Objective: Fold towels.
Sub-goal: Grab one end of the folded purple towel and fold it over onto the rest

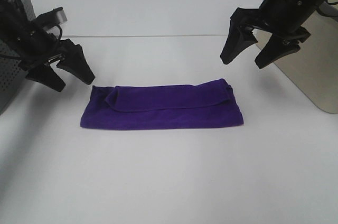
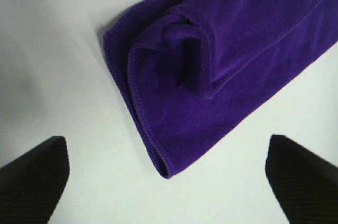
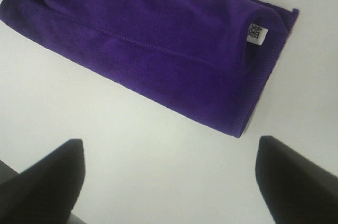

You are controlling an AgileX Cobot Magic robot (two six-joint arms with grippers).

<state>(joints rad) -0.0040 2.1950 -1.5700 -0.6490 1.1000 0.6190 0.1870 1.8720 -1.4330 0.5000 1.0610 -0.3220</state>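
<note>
Lying flat on the white desk (image 1: 169, 182), the purple towel (image 1: 161, 109) is folded into a long strip midway between the two arms. Its upper layer stops short of the near edge. At the towel's left end a corner is curled under itself into a small roll (image 2: 182, 34). A white tag (image 3: 255, 33) peeks out from under the upper layer at the right end.

Left arm: wrist pitched down and inward, left fingers (image 1: 79, 65) spread wide and holding nothing. The tips hang just off the towel's left far corner, not touching it.

Right arm: raised higher, wrist angled down toward the towel's right end. The right fingers (image 1: 237, 39) are also spread wide and empty, well above the cloth.

Grey perforated box (image 1: 8, 76) behind the left arm; beige box (image 1: 317, 65) behind the right.
</note>
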